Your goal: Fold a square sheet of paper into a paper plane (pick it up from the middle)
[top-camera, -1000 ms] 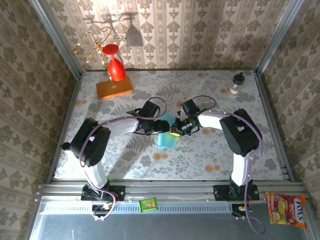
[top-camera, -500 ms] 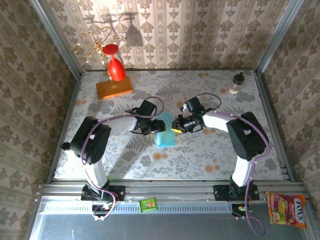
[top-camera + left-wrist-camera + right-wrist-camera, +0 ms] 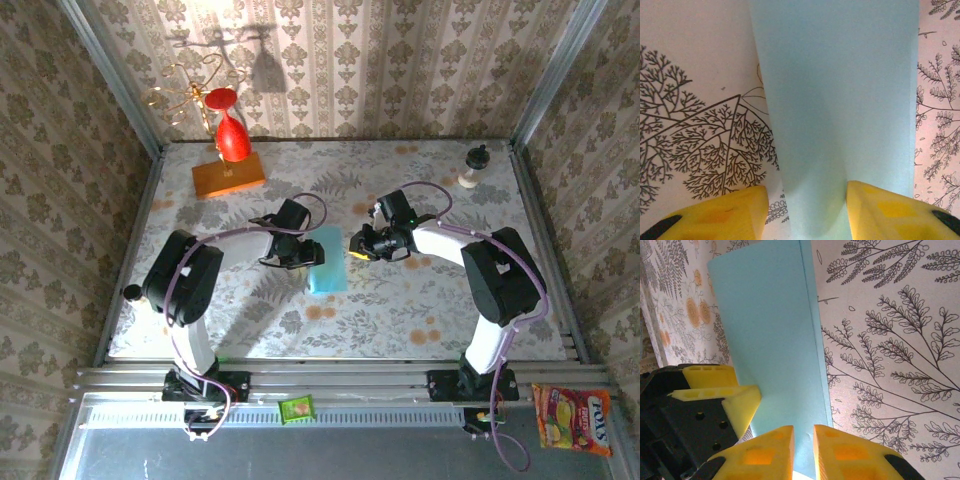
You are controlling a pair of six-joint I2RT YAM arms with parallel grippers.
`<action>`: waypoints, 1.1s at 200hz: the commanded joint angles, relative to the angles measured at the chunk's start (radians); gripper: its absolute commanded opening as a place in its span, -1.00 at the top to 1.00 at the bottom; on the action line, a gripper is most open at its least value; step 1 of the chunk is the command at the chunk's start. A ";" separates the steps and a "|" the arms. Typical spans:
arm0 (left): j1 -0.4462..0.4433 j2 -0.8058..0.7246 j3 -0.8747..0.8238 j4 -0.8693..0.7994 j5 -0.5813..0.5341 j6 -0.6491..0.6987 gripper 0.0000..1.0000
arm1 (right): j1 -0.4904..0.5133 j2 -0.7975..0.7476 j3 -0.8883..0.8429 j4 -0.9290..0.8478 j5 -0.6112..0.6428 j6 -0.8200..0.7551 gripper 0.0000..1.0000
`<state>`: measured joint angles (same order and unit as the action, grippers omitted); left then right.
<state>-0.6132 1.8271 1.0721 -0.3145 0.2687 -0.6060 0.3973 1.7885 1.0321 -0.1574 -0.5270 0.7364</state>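
sheet lies flatter now, half-folded; first crease looks set. right gripper, drawn back toward frame right, hangs clear of the sheet, empty; left gripper straddles it, jaws apart.

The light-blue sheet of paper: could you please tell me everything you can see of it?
The sheet is thin, plain light-blue paper, apparently folded into a narrow strip, with a second layer's edge along one long side. It sits mid-table on the leaf-patterned cloth. The left gripper straddles one end, jaws apart; the right gripper is raised clear of the sheet, jaws almost together.
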 commanded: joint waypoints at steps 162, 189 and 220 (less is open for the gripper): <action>-0.059 0.227 0.122 -0.197 -0.088 0.063 0.06 | -0.004 -0.003 -0.015 -0.013 0.014 0.000 0.62; -0.060 0.237 0.117 -0.183 -0.076 0.033 0.06 | -0.004 0.001 -0.012 -0.011 0.011 -0.001 0.64; -0.059 0.243 0.110 -0.173 -0.078 0.010 0.06 | -0.004 0.003 -0.014 -0.009 0.011 0.001 0.64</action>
<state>-0.6540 1.9369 1.2488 -0.5316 0.1814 -0.5655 0.3973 1.7885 1.0317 -0.1574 -0.5270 0.7364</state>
